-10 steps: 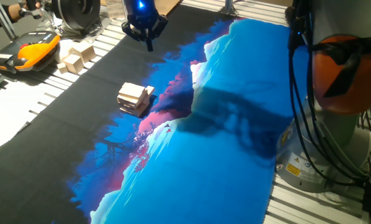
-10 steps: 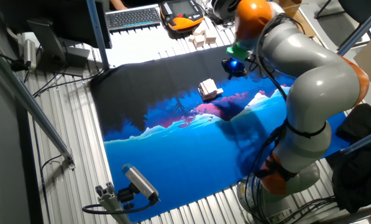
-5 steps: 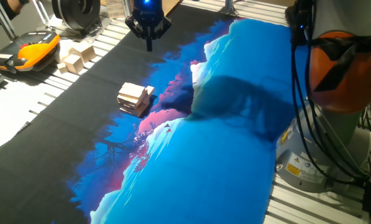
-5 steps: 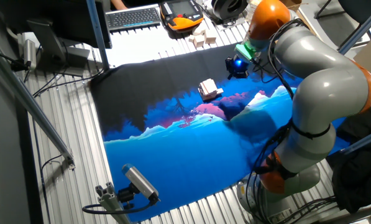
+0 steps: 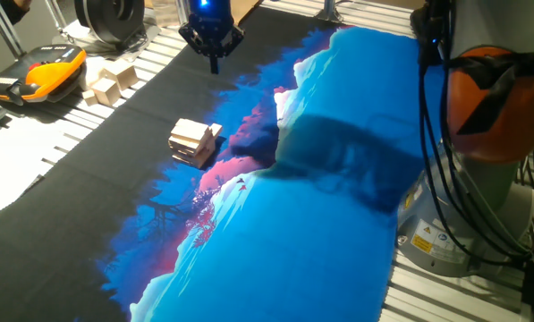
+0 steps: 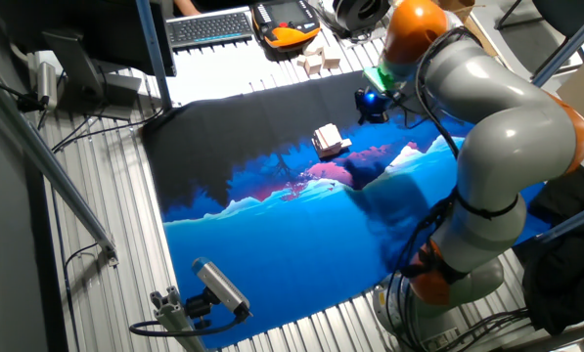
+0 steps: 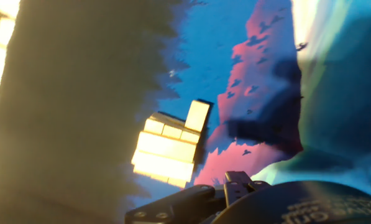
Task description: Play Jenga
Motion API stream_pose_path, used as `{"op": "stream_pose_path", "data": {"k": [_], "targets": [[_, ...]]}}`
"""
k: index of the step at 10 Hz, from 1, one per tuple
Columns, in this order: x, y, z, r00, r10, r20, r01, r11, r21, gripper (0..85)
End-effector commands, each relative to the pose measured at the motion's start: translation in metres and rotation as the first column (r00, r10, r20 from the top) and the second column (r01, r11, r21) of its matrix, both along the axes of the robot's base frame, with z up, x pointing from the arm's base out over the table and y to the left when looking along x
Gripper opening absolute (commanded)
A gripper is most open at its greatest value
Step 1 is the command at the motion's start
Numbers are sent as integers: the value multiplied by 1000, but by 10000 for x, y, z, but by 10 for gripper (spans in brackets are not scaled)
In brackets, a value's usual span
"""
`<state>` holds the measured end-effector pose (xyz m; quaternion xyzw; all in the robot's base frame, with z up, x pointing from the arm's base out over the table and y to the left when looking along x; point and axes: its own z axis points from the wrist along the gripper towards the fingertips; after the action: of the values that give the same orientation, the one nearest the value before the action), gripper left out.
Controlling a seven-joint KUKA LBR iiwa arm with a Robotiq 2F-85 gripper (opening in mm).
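From one fixed view, the nearest stretch is the bright blue part of the printed mat (image 5: 338, 224), which runs up into pink and then black. On that black part, just at the edge of the pink, stands the Jenga stack (image 5: 193, 141), a low pile of pale blocks in crossed layers. A single matching block (image 5: 216, 131) lies touching the stack's side that faces the blue print; the hand view shows it set against the stack's corner (image 7: 197, 116). Beyond the stack, well apart from it and raised above the black cloth, hangs the gripper (image 5: 214, 61), its blue light glowing above the fingers, which come together in a point with nothing between them. Further off than the stack, off the mat's edge, sit chunkier wooden cubes (image 5: 111, 80) and an orange handheld controller (image 5: 47, 73)
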<state>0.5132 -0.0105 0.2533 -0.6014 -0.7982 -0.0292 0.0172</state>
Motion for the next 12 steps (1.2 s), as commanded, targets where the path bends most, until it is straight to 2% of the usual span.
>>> {"op": "stream_pose_path", "data": {"k": [1,2,3,4,8,11,12], "targets": [[0,1,0,997,-83,-1,83,997,-7,170],[0,1,0,994,-106,3,106,994,-7,340],[50,-7,-52,992,-122,-2,122,992,-20,340],[103,-22,-119,990,-143,-8,143,989,-37,510],[220,-204,-476,988,-152,-12,152,987,-57,510],[225,-237,-749,978,-207,-11,206,976,-71,510],[219,-256,-831,973,-231,-20,229,969,-90,510]]}}
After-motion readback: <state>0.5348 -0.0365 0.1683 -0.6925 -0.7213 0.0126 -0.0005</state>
